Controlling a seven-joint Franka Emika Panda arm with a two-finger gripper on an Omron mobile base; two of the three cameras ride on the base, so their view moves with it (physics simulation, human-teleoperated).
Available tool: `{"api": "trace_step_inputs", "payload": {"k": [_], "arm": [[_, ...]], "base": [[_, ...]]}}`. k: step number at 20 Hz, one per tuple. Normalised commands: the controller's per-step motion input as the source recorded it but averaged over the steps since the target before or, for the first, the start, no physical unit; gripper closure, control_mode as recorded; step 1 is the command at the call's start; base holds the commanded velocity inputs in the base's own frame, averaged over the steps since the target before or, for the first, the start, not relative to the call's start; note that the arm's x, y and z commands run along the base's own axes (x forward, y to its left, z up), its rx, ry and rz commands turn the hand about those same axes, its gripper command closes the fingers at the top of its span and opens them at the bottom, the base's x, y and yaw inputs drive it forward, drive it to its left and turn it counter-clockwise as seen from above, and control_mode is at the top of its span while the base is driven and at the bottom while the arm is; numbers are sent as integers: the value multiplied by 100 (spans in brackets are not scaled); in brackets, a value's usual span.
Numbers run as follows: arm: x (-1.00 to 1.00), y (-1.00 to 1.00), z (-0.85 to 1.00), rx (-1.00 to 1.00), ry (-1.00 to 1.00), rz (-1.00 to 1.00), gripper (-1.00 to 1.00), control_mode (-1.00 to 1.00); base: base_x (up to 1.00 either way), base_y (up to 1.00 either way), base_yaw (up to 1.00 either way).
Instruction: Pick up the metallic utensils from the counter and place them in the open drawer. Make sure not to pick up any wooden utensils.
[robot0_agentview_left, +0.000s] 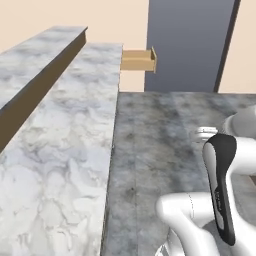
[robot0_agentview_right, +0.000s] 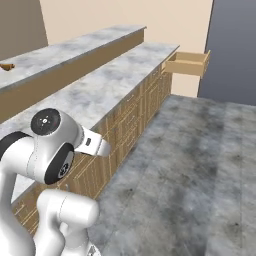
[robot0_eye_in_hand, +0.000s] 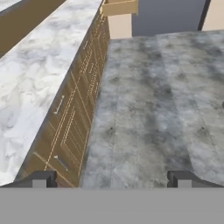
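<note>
Fingers: the gripper (robot0_eye_in_hand: 111, 178) stands wide apart, holding nothing.
Drawer: the open drawer (robot0_eye_in_hand: 119, 7), a shallow light-tan box, juts out far ahead of the fingertips.
Counter: the counter (robot0_eye_in_hand: 39, 74), veined white-grey marble, runs along their left.

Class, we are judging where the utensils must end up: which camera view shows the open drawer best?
The right base view: the open drawer juts from the far end of the counter, showing its side and front panel. In the left base view it is smaller and farther off; the hand view cuts it off at the top edge.
</note>
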Motion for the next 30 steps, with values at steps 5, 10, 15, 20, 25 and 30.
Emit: {"api": "trace_step_inputs", "payload": {"k": [5,10,15,20,25,30], "arm": [[0,0,0,0,0,0,-100,100],[0,0,0,0,0,0,-100,100],[0,0,0,0,0,0,-100,100],[0,0,0,0,0,0,-100,100],[0,0,0,0,0,0,-100,100],[0,0,0,0,0,0,-100,100]], "base": [[-100,0,0],[-100,-1,0],[-100,-6,0],[-100,-4,0],[-100,4,-2],[-100,78,-16]]}}
